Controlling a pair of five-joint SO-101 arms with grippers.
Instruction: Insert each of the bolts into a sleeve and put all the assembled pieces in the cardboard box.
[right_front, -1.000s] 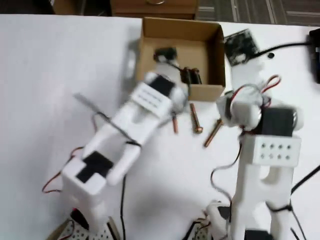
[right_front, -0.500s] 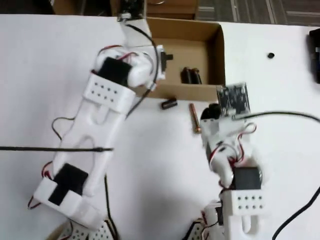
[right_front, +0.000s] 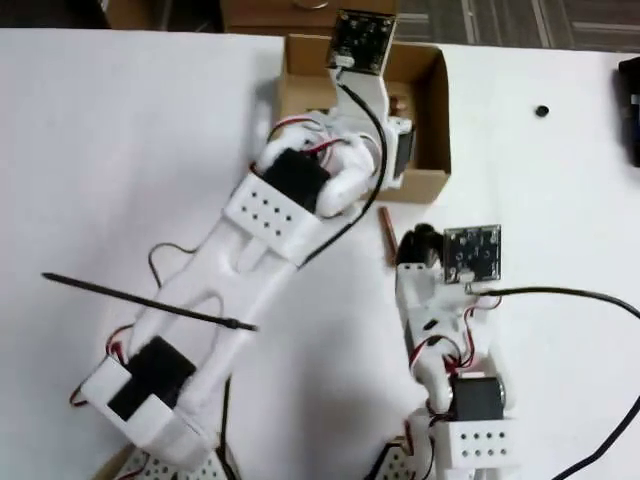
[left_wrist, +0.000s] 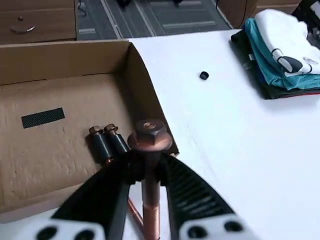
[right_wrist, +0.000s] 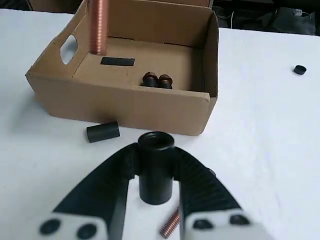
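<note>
My left gripper (left_wrist: 146, 161) is shut on a copper bolt (left_wrist: 148, 138), held upright by its shaft with the hex head on top, near the front right corner of the cardboard box (left_wrist: 145, 95). Two assembled pieces (left_wrist: 106, 143) lie inside the box. My right gripper (right_wrist: 156, 160) is shut on a black sleeve (right_wrist: 156, 170), standing upright with its bore facing up, on the table in front of the box (right_wrist: 125, 107). In the right wrist view the held bolt (right_wrist: 100, 27) hangs above the box. A loose sleeve (right_wrist: 102, 132) lies by the box front. Another bolt (right_front: 386, 235) lies beside the right gripper (right_front: 415, 243).
A small black part (right_front: 541, 110) sits on the white table (right_front: 120, 150) to the right of the box. Folded clothes (left_wrist: 285, 47) lie at the far right edge. The left arm (right_front: 250, 240) crosses the table diagonally, and a black cable (right_front: 560, 295) runs from the right wrist.
The left arm has swung right along the box front with its bolt and now covers the loose sleeve from above. The right arm has drawn back a little toward its base.
</note>
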